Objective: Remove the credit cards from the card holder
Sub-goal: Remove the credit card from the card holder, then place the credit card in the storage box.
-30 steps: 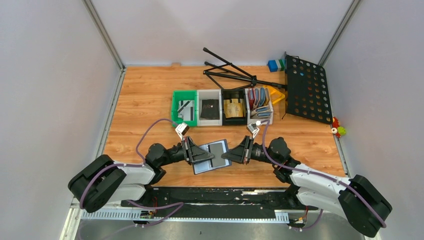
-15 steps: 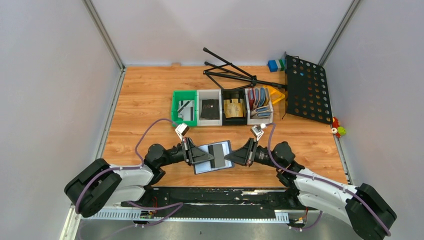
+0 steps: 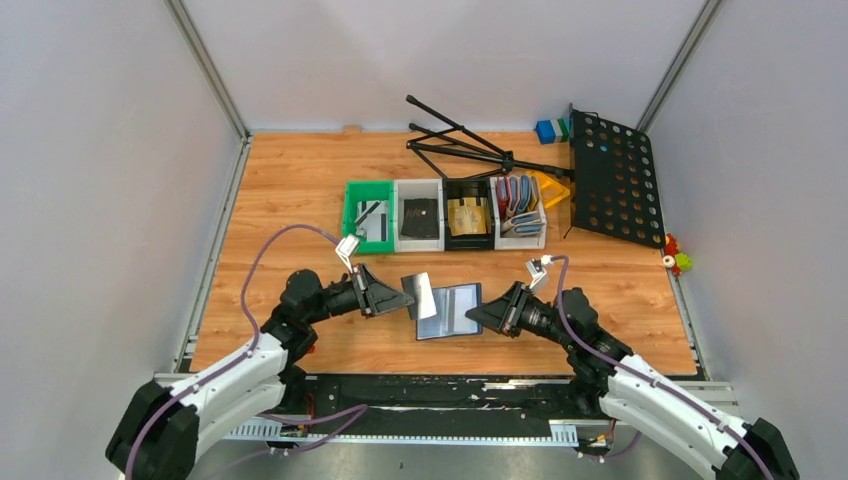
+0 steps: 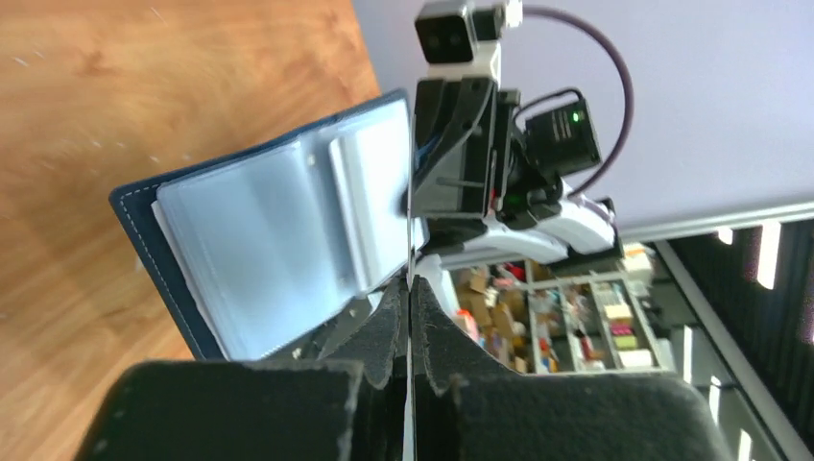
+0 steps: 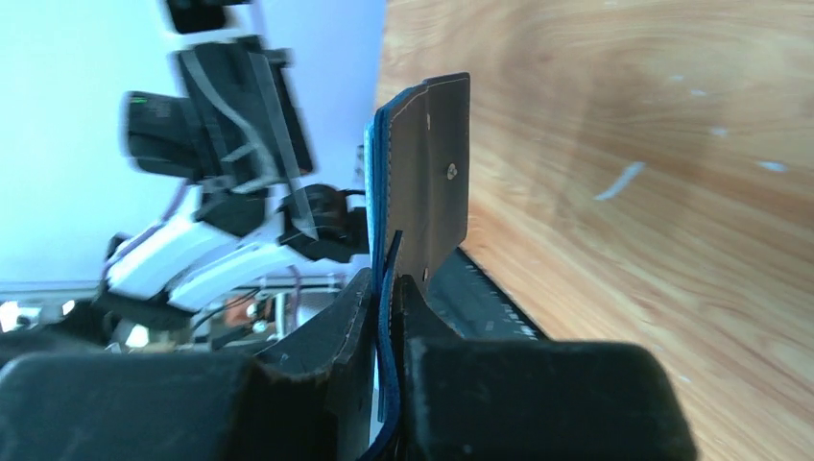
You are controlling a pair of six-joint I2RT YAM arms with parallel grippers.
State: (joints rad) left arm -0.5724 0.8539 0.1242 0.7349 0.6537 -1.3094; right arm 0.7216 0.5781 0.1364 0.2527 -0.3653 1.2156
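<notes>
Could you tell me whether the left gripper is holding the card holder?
No, the left gripper pinches a thin credit card seen edge-on, while the right gripper holds the card holder.

Bright, even light from above leaves only soft shadows on the bench [image 3: 300, 190], and the card [image 3: 418, 295] glares white. The overhead view is sharp. In the wrist views, left gripper [image 4: 410, 288] and right gripper [image 5: 387, 280] are dark and soft at 6 o'clock. Strip lights [image 4: 771, 254] flare at 4 o'clock.

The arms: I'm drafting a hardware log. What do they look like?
White links with bulky black joints. A purple cable loops along each arm. The left pincer and right pincer are black wedges, each topped by a small white camera box.
</notes>
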